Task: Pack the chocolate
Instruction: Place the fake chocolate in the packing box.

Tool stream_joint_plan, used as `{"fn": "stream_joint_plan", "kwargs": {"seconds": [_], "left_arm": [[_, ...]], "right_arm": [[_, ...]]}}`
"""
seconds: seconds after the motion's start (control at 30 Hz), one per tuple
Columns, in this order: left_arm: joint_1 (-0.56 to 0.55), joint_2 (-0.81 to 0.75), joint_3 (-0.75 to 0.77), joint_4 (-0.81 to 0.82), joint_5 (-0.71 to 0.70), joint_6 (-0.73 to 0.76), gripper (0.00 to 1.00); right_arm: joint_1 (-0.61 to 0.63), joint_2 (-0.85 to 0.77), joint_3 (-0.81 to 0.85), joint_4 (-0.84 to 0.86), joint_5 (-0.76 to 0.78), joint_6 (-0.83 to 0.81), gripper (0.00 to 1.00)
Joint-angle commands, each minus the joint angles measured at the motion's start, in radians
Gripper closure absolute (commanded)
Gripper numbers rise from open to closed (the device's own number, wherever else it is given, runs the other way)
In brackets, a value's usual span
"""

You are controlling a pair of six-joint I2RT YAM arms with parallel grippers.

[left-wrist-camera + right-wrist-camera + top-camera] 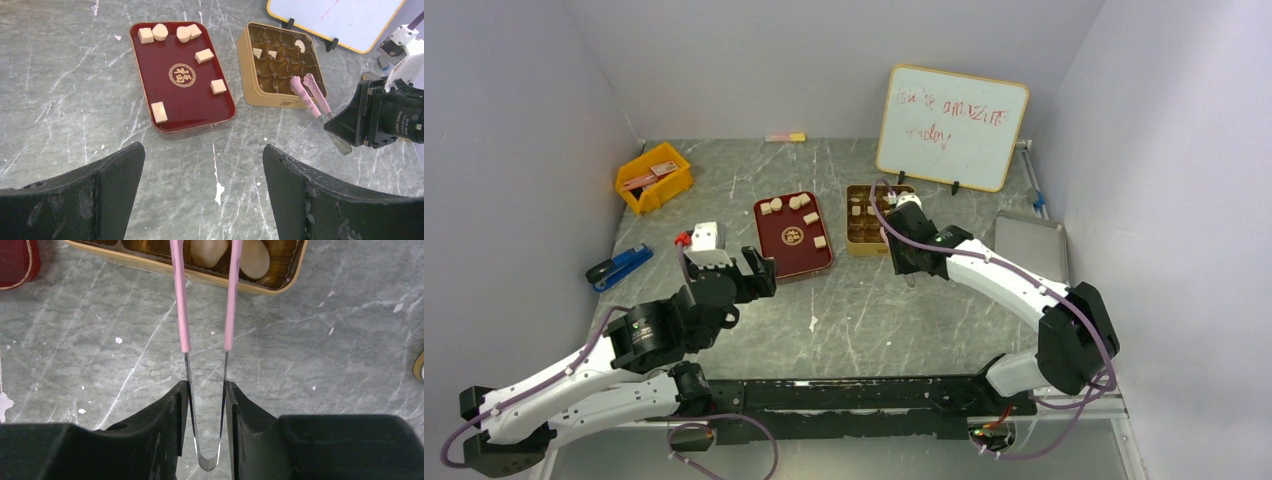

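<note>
Tweezers [182, 315] with pink sleeves are clamped between the fingers of the right end effector [206, 390]. Their tips are slightly apart over the near cups of the gold tin [248, 75], with nothing visibly pinched. Several pieces of the chocolate [159, 112] lie loose on the red tray [195, 107], and a few already sit in tin cups. The left end effector [202, 150] hangs wide apart above the desk [60, 100]. The next pick likely calls for clearing the rim, straddling one tray piece squarely and squeezing gently so it doesn't skid.

Chocolate [254, 260] and tongs [180, 300] partly off-frame
</note>
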State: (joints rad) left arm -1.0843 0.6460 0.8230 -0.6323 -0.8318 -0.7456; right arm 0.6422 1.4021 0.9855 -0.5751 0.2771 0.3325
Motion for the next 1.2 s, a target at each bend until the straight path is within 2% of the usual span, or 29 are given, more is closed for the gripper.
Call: {"fn": "stream_joint_plan", "kwargs": {"seconds": [0.0, 0.27, 0.6, 1.17], "left_arm": [[-0.005, 0.001, 0.007, 0.024, -0.013, 0.003, 0.08], [-0.005, 0.003, 0.008, 0.023, -0.014, 0.001, 0.08], [-0.005, 0.005, 0.006, 0.02, -0.013, -0.008, 0.08], [-0.006, 0.018, 0.011, 0.023, -0.014, -0.011, 0.08]], "right_arm": [[-0.007, 0.006, 0.005, 0.048, -0.002, -0.006, 0.65], [-0.008, -0.002, 0.014, 0.053, -0.001, -0.011, 0.65], [-0.008, -0.032, 0.045, 0.07, 0.004, -0.029, 0.77], [-0.006, -0.021, 0.139, 0.07, -0.044, -0.068, 0.8]]}}
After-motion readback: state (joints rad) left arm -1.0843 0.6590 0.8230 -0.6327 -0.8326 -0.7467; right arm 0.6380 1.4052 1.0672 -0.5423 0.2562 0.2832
